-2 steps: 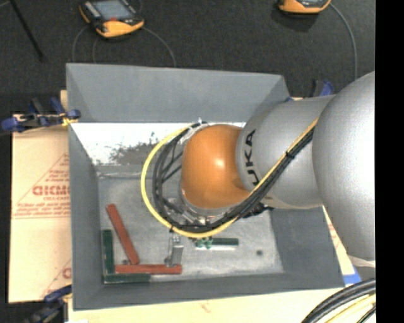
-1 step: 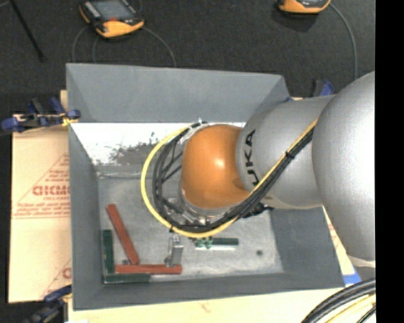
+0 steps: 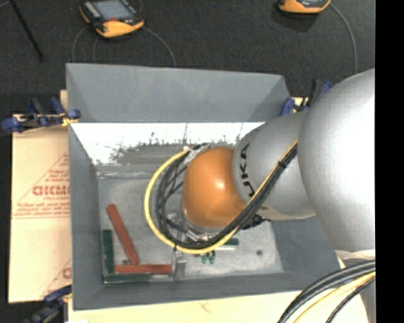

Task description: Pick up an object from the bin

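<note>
Arm's bulk (image 3: 328, 164) (orange cover (image 3: 211, 186) too) half-hides something green (image 3: 208, 257), perhaps sticks.

Bin (image 3: 82, 189), front-left corner of its floor: four flat bars.
- diagonal red-brown bar (image 3: 123, 234), upper end toward the left wall, lower end close to the next bar.
- second red-brown bar (image 3: 142, 269), flat along the front wall.
- dark green bar (image 3: 108, 252), along the left wall, just beside the diagonal one.
- second dark green bar, along the front wall.

Beyond the back wall, on the dark floor (image 3: 189, 38): left orange-and-black handheld device (image 3: 110, 16) and right orange-and-black handheld device (image 3: 303, 5), well apart.
</note>
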Tool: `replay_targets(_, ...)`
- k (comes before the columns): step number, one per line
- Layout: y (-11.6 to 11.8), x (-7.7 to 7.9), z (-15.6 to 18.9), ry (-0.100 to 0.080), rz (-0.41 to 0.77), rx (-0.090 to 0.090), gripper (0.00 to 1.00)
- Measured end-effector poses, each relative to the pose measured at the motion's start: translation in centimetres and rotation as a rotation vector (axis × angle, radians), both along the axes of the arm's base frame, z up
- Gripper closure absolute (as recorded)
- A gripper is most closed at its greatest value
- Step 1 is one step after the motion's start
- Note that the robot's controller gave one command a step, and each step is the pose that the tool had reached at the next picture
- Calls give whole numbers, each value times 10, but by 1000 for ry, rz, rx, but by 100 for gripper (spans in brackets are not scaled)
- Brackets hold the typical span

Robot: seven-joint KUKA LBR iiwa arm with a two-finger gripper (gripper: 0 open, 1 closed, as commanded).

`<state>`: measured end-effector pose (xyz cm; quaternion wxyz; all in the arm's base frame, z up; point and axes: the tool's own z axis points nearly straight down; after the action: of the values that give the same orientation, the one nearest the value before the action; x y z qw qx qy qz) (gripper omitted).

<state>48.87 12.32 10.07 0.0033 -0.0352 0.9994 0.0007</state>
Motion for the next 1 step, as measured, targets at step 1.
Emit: replay_targets(1,35,-3,-2,6,147,-4,0)
